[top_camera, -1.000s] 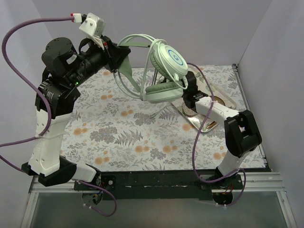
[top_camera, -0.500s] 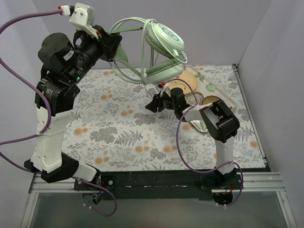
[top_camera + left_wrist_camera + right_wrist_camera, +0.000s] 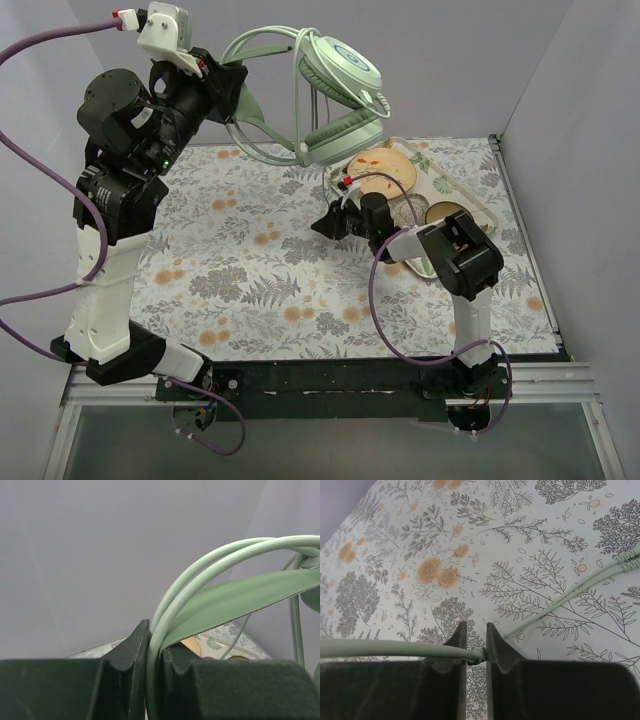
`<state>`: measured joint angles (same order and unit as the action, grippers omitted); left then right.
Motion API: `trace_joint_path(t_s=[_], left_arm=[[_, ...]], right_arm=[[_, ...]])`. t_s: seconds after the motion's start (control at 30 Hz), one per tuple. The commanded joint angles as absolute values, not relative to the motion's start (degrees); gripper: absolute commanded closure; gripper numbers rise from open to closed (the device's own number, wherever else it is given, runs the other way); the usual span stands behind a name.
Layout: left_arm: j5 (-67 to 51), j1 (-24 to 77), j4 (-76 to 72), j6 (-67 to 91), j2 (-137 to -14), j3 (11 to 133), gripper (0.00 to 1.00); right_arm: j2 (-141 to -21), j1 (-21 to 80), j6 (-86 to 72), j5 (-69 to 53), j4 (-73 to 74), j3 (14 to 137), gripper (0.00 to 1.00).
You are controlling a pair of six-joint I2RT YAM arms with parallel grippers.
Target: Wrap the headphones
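While the headphones (image 3: 345,95) are being held aloft above the surface (image 3: 250,280) by the left pincer (image 3: 154,635), which is clamped on the headband (image 3: 225,560), the cable (image 3: 385,648) is being pinched low by the right pincer (image 3: 476,645). Several turns appear wound, so wrapping is seemingly well under way.

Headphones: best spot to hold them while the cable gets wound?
The headband, at its arc, from the left side: its two thin wires fit between pincer fingers, as the left pincer shows. The ear cups look too broad.

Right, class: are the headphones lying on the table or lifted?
Lifted: the left jaws pinch the headphones by the headband, ear cups hanging above the table.
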<state>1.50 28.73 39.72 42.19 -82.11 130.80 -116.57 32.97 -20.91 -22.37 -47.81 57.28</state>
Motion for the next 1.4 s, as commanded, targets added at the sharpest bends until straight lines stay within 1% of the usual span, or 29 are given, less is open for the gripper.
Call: trace_joint_path(t_s=[0.0, 0.03, 0.17, 0.2, 0.23, 0.3, 0.43, 0.6, 0.73, 0.8, 0.83, 0.93, 0.97, 1.0, 1.07, 1.1, 1.13, 1.2, 1.3, 1.37], left_arm=[[8.95, 28.83, 32.79, 42.72, -81.21, 131.49, 1.0], [10.7, 28.74, 31.3, 42.28, -81.65, 130.88, 1.0], [19.92, 28.65, 25.06, 37.72, -83.23, 126.49, 1.0], [21.34, 28.65, 23.13, 34.49, -83.49, 125.34, 1.0], [22.75, 28.57, 18.68, 32.19, -83.58, 122.46, 1.0], [26.79, 28.04, 14.52, 28.41, -85.16, 120.94, 1.0], [29.97, 24.71, 3.98, 20.49, -88.41, 118.21, 1.0], [30.94, 19.87, -1.93, 16.62, -93.94, 117.42, 1.0], [33.91, 17.06, -8.41, 11.61, -98.59, 114.88, 1.0], [34.89, 15.3, -12.46, 6.52, -100.27, 111.29, 1.0], [35.33, 14.07, -15.7, 5.11, -101.59, 110.23, 1.0], [35.86, 11.53, -18.71, 1.77, -104.75, 108.03, 1.0], [35.6, 11.17, -19.76, 0.71, -105.11, 107.15, 1.0], [35.07, 10.9, -21.52, -2.95, -105.03, 105.22, 1.0], [32.71, 10.81, -29.33, -6.75, -103.02, 96.19, 1.0], [29.82, 10.98, -30.75, -7.64, -101.96, 93.72, 1.0], [28.4, 11.07, -29.8, -7.73, -101.26, 90.04, 1.0], [25.94, 11.25, -27.52, -7.38, -99.58, 87.38, 1.0], [24.79, 11.51, -28.3, -9.39, -98.01, 81.14, 1.0], [23.91, 11.78, -29.53, -11.94, -97.39, 76.67, 1.0]], right_arm=[[-116.28, 34.53, -21.01, -20.13, -48.18, 56.51, 0.94], [-116.11, 35.06, -20.31, -19.6, -44.6, 56.77, 0.98], [-113.74, 39.63, -13.99, -17.94, -35.7, 57.13, 0.99], [-112.25, 41.81, -11.36, -16.97, -34.12, 56.26, 0.99], [-111.54, 42.88, -10.38, -16.53, -32.8, 55.64, 0.99], [-109.79, 46.12, -7.4, -16.52, -28.32, 54.94, 0.99], [-106.53, 52.63, -2.83, -11.96, -19.7, 52.83, 0.99], [-103.89, 60.27, -0.44, -10.29, -9.61, 53.96, 0.99], [-100.82, 64.24, -0.26, -8.97, -3.71, 55.72, 0.99], [-98.45, 65.91, -0.18, -7.04, -1.59, 56.25, 0.99], [-97.48, 66.35, -0.18, -6.6, -0.1, 56.34, 0.99], [-93.79, 66.97, -0.61, -3.44, 4.56, 56.6, 0.99], [-92.82, 66.97, -0.7, -1.95, 7.53, 56.78, 0.99], [-90.55, 66.97, -0.79, 2.68, 9.04, 56.95, 0.99], [-88.25, 66.97, -0.88, 7.79, 13.94, 58.09, 0.99], [-85.89, 66.89, -0.88, 14.43, 15.63, 58.88, 0.99], [-84.83, 66.97, -0.7, 17.72, 17.38, 60.54, 0.99], [-81.41, 66.54, -0.18, 25.79, 20.63, 62.57, 0.99], [-76.84, 64.78, 2.98, 33.02, 21.01, 66.35, 0.99], [-73.59, 62.51, 5.7, 35.06, 19.87, 69.06, 0.99]])
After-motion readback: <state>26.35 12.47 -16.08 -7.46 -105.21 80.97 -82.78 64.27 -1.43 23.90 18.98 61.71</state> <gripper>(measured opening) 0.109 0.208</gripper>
